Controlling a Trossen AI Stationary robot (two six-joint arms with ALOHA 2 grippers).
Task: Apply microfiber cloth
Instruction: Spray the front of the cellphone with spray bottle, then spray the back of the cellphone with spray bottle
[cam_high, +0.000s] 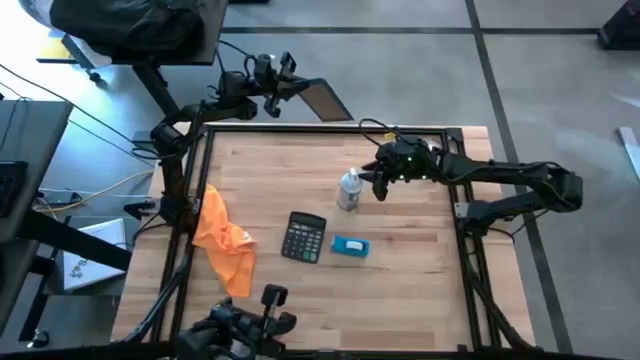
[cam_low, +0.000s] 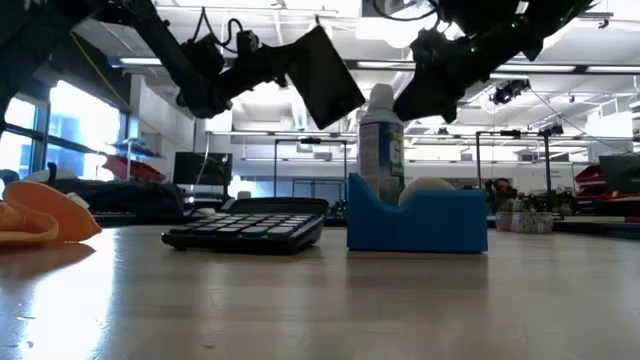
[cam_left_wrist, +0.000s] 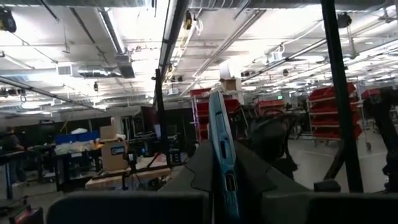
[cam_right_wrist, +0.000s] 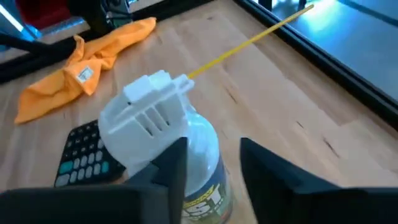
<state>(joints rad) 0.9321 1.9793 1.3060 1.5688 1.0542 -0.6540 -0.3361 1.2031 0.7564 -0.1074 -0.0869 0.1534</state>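
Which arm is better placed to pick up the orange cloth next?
Only the right is free. The left claw holds the tablet slab; the right claw is at the spray can. The cloth lies on the left's side, but that claw is full, so right, hedged.

The high view looks straight down on the light wooden table. The low view looks level across it. Both share the white plastic spray bottle, close before the right wrist.
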